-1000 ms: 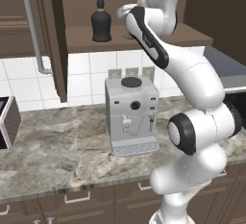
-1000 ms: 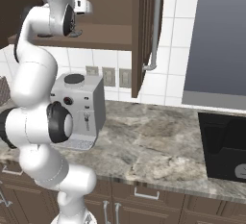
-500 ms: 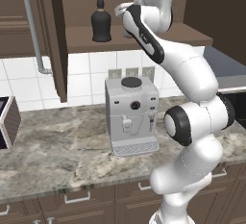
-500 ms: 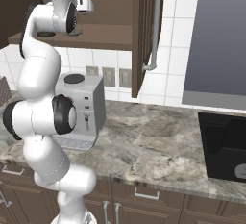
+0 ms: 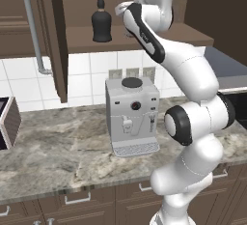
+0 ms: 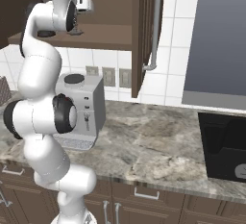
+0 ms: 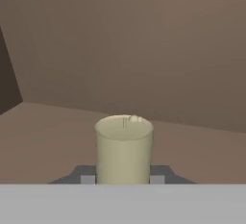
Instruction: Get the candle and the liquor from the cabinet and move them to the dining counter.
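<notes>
The candle (image 7: 124,147), a short pale cream stub, stands upright on the shelf of the open dark brown cabinet (image 5: 164,38). My gripper (image 7: 123,177) is shut on it, with one dark fingertip pressed against each side low down. Its candlestick is hidden below the frame. The liquor (image 5: 101,20), a squat black bottle with a thin neck, stands on the same shelf to the left of my hand. In the left base view my arm covers the candle. In the right base view my wrist (image 6: 79,3) reaches into the cabinet from the front.
The cabinet's open doors (image 5: 57,45) (image 6: 140,31) with long silver handles hang on either side of my arm. Below it a grey coffee machine (image 5: 132,115) stands on the marble worktop (image 6: 153,146). A black cooktop (image 6: 223,146) lies at the right.
My hand has edged slightly further into the cabinet. The fingers have come in from wide open onto the candle's sides. The liquor has not moved.
</notes>
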You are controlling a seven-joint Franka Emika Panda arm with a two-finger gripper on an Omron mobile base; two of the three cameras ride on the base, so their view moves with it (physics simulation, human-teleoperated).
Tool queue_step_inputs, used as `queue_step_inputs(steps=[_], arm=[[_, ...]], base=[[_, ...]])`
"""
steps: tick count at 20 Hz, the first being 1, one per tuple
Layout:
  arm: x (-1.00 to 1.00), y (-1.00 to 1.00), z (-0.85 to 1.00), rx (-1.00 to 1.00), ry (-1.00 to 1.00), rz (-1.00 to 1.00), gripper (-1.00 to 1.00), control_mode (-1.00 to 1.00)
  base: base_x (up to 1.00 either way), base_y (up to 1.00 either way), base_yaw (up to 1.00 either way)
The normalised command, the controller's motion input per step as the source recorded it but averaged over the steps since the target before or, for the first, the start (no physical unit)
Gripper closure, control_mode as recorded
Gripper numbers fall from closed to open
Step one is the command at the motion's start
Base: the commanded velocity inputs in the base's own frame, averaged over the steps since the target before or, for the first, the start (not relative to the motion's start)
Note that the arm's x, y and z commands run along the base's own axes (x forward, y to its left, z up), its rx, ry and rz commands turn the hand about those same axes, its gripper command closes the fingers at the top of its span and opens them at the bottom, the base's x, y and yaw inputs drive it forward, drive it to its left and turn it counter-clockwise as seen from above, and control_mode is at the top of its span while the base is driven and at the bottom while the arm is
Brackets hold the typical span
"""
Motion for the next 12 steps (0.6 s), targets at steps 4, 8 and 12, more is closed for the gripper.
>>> queue_step_inputs(steps=[4, 8, 12], arm=[[-0.02, -0.03, -0.01, 0.0, -0.02, 0.0, 1.0, -1.0], [-0.29, -0.21, -0.13, 0.0, -0.08, 0.0, 1.0, -1.0], [-0.53, -0.26, -0.23, 0.02, -0.09, 0.0, 1.0, -1.0]], base=[[0.0, 0.0, 0.0], [0.0, 0.0, 0.0], [0.0, 0.0, 0.0]])
